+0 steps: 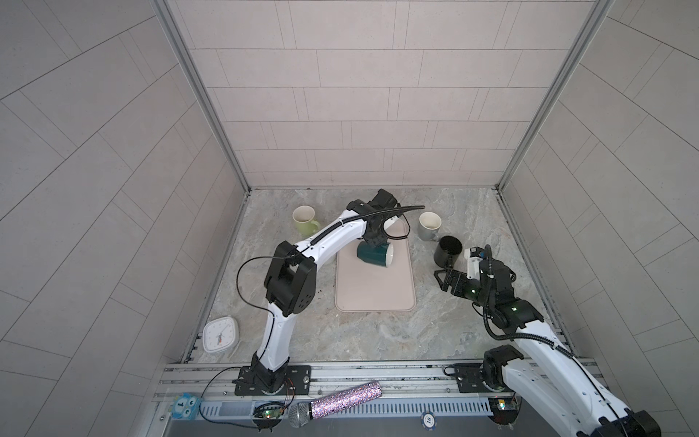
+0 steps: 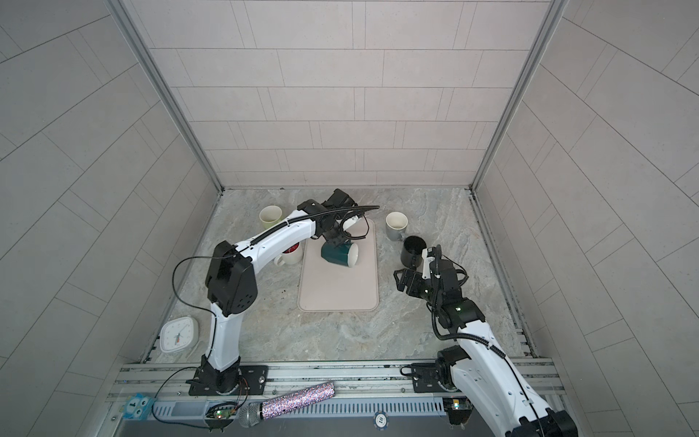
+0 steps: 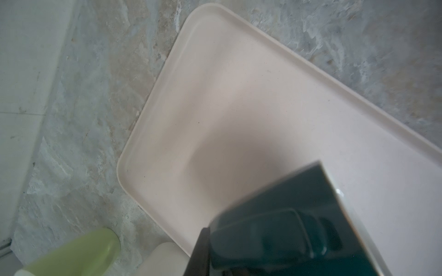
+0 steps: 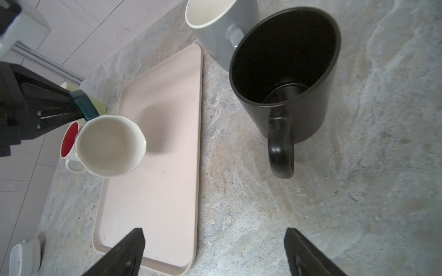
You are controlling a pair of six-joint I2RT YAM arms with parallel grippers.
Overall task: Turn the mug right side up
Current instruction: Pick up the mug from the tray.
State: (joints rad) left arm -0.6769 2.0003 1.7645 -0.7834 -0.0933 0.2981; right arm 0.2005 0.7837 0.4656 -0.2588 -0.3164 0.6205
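The dark teal mug (image 1: 372, 258) (image 2: 336, 254) with a cream inside hangs tilted on its side over the far end of the pink tray (image 1: 374, 295) (image 2: 336, 297). Its mouth (image 4: 110, 145) faces the right arm. My left gripper (image 1: 372, 240) (image 2: 336, 238) is shut on the mug's handle (image 4: 83, 106) from above. In the left wrist view the teal mug (image 3: 299, 215) fills the near corner beside one dark finger (image 3: 201, 253). My right gripper (image 1: 440, 280) (image 2: 399, 280) (image 4: 214, 230) stands open and holds nothing, low over the counter between the tray and a black mug.
An upright black mug (image 1: 448, 251) (image 4: 287, 71) and a grey mug (image 1: 429, 225) stand right of the tray. A green mug (image 1: 304, 221) and a white mug with a red inside (image 2: 291, 253) stand to its left. A white clock (image 1: 220, 333) lies front left.
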